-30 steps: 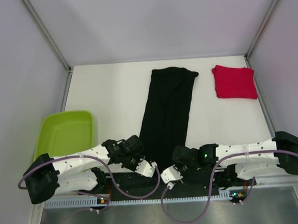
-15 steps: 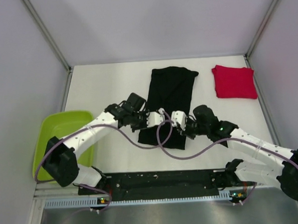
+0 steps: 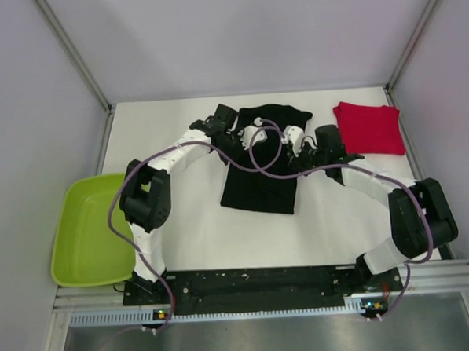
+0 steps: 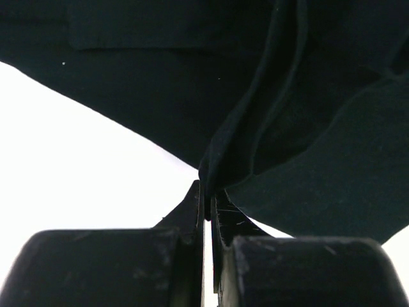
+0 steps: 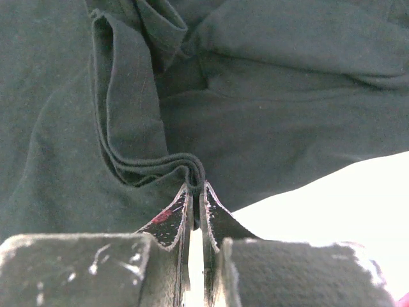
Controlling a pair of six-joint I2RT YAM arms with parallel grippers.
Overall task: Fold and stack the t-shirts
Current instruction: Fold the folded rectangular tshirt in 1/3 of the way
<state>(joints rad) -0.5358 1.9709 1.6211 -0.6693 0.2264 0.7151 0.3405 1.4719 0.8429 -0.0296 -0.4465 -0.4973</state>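
The black t-shirt (image 3: 260,182) lies on the white table, doubled over on itself, its near part flat and its far end by the back. My left gripper (image 3: 243,136) is shut on the shirt's hem, a thin fold pinched between the jaws in the left wrist view (image 4: 220,160). My right gripper (image 3: 290,138) is shut on the hem too, a bunched edge (image 5: 185,167) held at the fingertips. Both grippers hover over the shirt's far half, close together. The red t-shirt (image 3: 367,127) lies folded as a square at the back right.
A lime-green tray (image 3: 92,228) sits at the left near edge of the table (image 3: 174,218). Grey walls close in the back and both sides. Purple cables loop over the black shirt between the arms.
Both grippers carried the shirt's near hem from the front edge toward the back, folding the long black strip over itself. The red shirt has not moved.
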